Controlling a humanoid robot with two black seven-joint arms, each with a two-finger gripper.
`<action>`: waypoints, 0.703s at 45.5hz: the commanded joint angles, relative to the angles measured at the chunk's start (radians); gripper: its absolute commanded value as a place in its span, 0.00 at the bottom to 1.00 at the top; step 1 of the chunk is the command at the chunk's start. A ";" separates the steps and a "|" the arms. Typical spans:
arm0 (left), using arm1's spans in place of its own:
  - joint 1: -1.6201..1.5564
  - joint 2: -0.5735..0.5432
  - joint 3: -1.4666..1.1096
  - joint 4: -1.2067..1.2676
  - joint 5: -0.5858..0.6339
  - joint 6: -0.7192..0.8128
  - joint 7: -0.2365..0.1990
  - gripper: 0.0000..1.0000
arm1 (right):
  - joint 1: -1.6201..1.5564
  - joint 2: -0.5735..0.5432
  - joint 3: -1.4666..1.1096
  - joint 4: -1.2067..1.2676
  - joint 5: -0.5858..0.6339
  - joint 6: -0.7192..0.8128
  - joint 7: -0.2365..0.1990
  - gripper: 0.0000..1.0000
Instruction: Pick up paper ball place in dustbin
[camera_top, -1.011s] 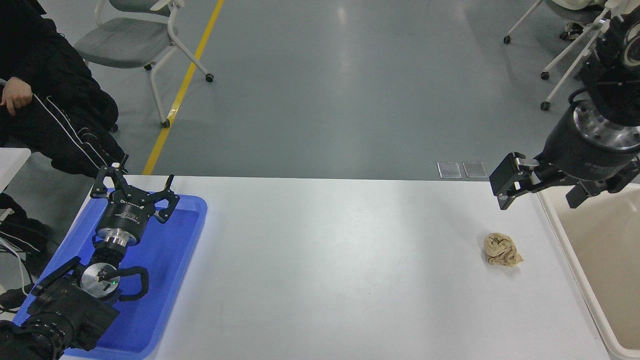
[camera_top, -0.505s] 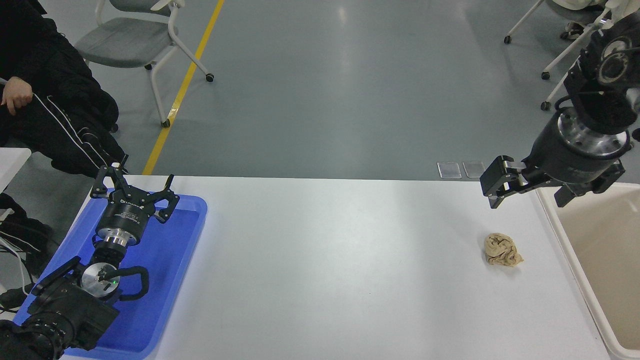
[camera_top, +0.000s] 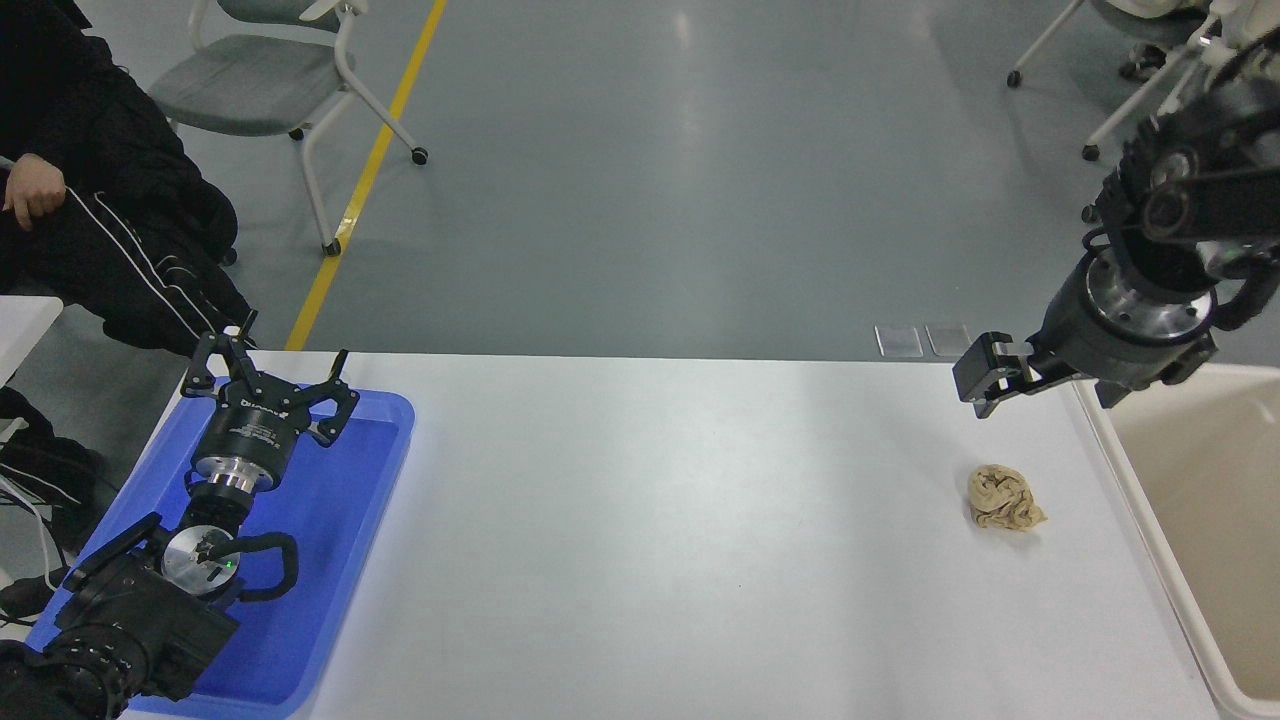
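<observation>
Paper ball (camera_top: 1004, 498) lies on table (camera_top: 650, 520); right claw (camera_top: 1040, 385) hovers above.

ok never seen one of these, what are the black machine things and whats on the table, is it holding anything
You are looking through a camera set high on a humanoid robot, facing forward and down over a white table. The black things are its two arms. The left gripper sits parked over a shallow blue tray at the lower left, its fingers spread open and empty. The right gripper comes in from the right edge and hangs above the table's far right part; it holds nothing, and it is open. Just nearer the camera lies the paper ball, a crumpled tan wad, untouched on the table. The cream dustbin stands at the right edge. A person in black sits at the far left.
</observation>
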 joint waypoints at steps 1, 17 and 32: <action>0.000 0.000 0.000 0.001 0.000 0.000 0.001 1.00 | -0.257 -0.002 0.050 -0.214 -0.040 -0.047 0.027 1.00; 0.000 0.000 0.000 0.001 0.000 0.000 0.001 1.00 | -0.613 0.004 0.196 -0.528 -0.040 -0.044 0.079 1.00; 0.000 0.000 0.000 0.001 0.000 0.000 -0.001 1.00 | -0.834 0.043 0.354 -0.735 -0.049 -0.046 0.088 1.00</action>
